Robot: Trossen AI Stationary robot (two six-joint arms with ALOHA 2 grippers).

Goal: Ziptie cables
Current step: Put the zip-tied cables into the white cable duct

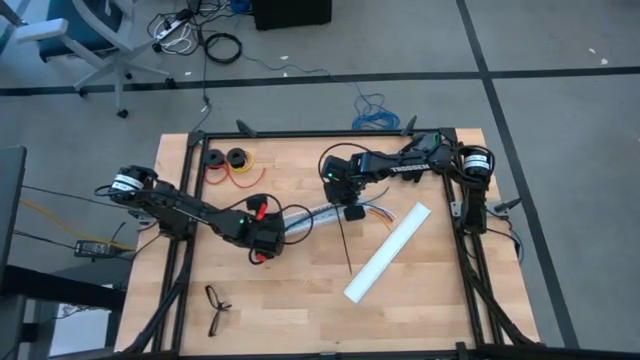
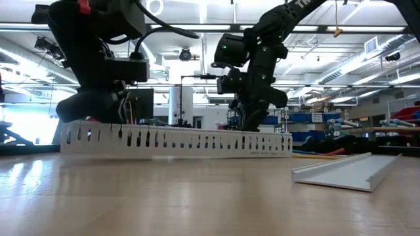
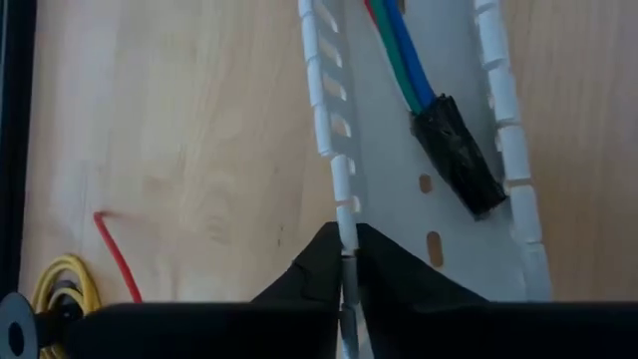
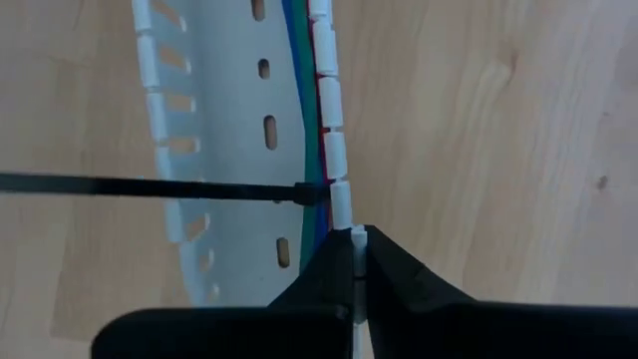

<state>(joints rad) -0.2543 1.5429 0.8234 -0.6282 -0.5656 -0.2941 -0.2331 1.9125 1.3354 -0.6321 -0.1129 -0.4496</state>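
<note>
A long white slotted rail (image 1: 312, 217) lies on the wooden table, and the cables (image 3: 404, 60) run inside its channel, ending in a black connector (image 3: 459, 155). Their coloured ends (image 1: 381, 212) poke out at the rail's right end. The black ziptie (image 4: 150, 186) passes through the rail's slotted wall by the cables (image 4: 307, 100). Its free length (image 1: 345, 245) sticks out in the air, pointing toward the near edge. My left gripper (image 3: 346, 261) is slightly open at the rail's left end (image 1: 272, 234). My right gripper (image 4: 356, 261) is shut near its right end (image 1: 352, 212). My left gripper has one slotted side wall of the rail (image 3: 346, 221) between its two fingers, coming down at a slant from the table's left. The fingers stand either side of the thin wall. The rail rests on the table (image 2: 177, 141). My right gripper pinches the rail's other slotted side wall (image 4: 356, 234) between its two fingers, steeply from above, just beside the slot where the ziptie goes through. The cables lie against the inner face of that wall. The rail stays on the table.
A white rail cover (image 1: 388, 252) lies slantwise right of the ziptie. Two black spools with red and yellow wire (image 1: 226, 160) sit at the far left. A small black item (image 1: 216, 306) lies near the front left. The black frame (image 1: 300, 133) borders the table.
</note>
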